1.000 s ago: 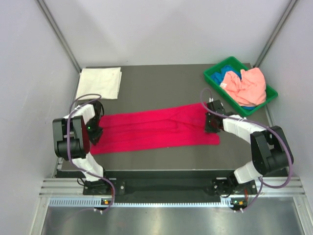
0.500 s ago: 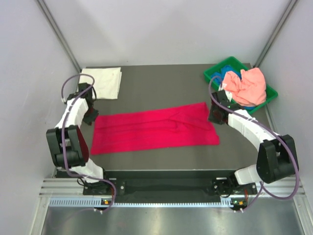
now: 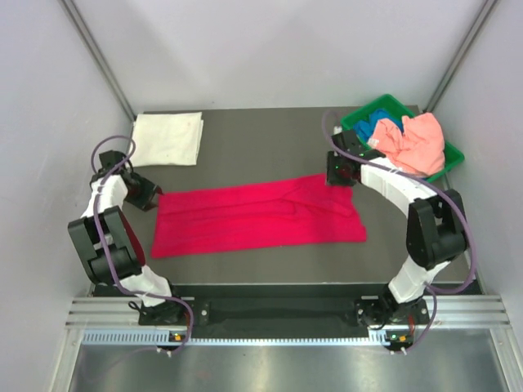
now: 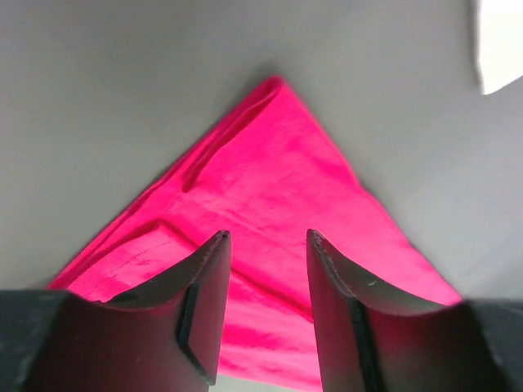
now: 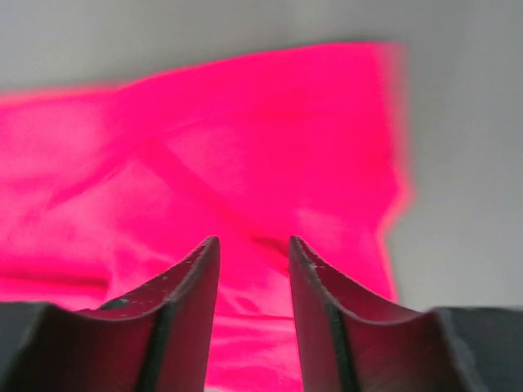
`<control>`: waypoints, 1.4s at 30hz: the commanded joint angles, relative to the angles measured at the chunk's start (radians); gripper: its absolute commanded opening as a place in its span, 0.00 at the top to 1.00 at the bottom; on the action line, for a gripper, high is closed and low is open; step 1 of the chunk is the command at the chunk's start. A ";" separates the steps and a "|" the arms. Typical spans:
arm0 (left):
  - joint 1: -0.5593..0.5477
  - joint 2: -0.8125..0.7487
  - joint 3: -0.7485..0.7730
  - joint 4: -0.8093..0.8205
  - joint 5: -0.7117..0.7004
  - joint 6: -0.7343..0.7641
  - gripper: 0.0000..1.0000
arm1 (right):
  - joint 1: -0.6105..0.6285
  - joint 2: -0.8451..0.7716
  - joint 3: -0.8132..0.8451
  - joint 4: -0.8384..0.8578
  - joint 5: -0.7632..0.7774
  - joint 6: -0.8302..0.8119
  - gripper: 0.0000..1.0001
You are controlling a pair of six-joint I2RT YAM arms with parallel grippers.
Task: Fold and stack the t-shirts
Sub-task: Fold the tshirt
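Now the red shirt [image 3: 260, 217] lies as a long flat band across the middle of the table [image 3: 261, 143] — the lengthwise fold looks done. The left gripper [image 4: 267, 237] hovers over its far-left corner and the right gripper [image 5: 252, 242] over the far-right corner, both with jaws apart and nothing between them. Next, I'd say: pinch those corners and carry one end over the other. A second ago both sat nearer, on the shirt's short ends — they've since shifted to the far edge.
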 commanded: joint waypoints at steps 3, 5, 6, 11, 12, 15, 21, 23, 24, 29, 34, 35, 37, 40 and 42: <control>0.002 0.034 -0.049 0.094 0.092 0.001 0.52 | 0.049 0.052 0.023 0.135 -0.312 -0.365 0.55; 0.011 0.042 -0.058 0.101 0.080 0.010 0.52 | 0.043 0.073 0.046 0.127 -0.384 -0.434 0.54; 0.014 0.046 -0.059 0.103 0.065 0.025 0.52 | 0.043 0.098 0.054 0.117 -0.413 -0.463 0.53; 0.046 0.055 -0.067 0.091 0.026 0.082 0.53 | 0.041 0.178 0.104 0.089 -0.429 -0.588 0.51; 0.049 0.057 -0.069 0.091 0.026 0.093 0.54 | 0.040 0.194 0.117 0.087 -0.429 -0.612 0.51; 0.063 0.066 -0.079 0.094 0.026 0.104 0.54 | 0.037 0.224 0.141 0.069 -0.437 -0.643 0.51; 0.071 0.089 -0.093 0.091 0.004 0.117 0.56 | 0.034 0.274 0.177 0.000 -0.388 -0.704 0.51; 0.072 0.088 -0.096 0.089 -0.022 0.116 0.57 | 0.032 0.264 0.166 -0.021 -0.371 -0.703 0.51; 0.074 0.086 -0.095 0.091 -0.035 0.113 0.57 | 0.034 0.256 0.157 -0.028 -0.372 -0.703 0.51; 0.069 0.080 -0.086 0.077 -0.137 0.122 0.58 | 0.021 0.230 0.138 -0.092 -0.464 -0.726 0.50; 0.071 0.085 -0.104 0.120 -0.081 0.119 0.57 | 0.003 0.261 0.161 -0.130 -0.524 -0.741 0.50; 0.071 0.089 -0.105 0.128 -0.069 0.114 0.57 | 0.001 0.267 0.160 -0.132 -0.523 -0.743 0.50; 0.071 0.092 -0.113 0.149 -0.024 0.099 0.57 | 0.001 0.271 0.158 -0.132 -0.526 -0.744 0.50; 0.072 0.100 -0.125 0.203 0.031 0.071 0.57 | 0.003 0.271 0.157 -0.127 -0.533 -0.749 0.52; 0.071 0.103 -0.122 0.200 0.031 0.056 0.57 | 0.001 0.271 0.160 -0.127 -0.530 -0.747 0.54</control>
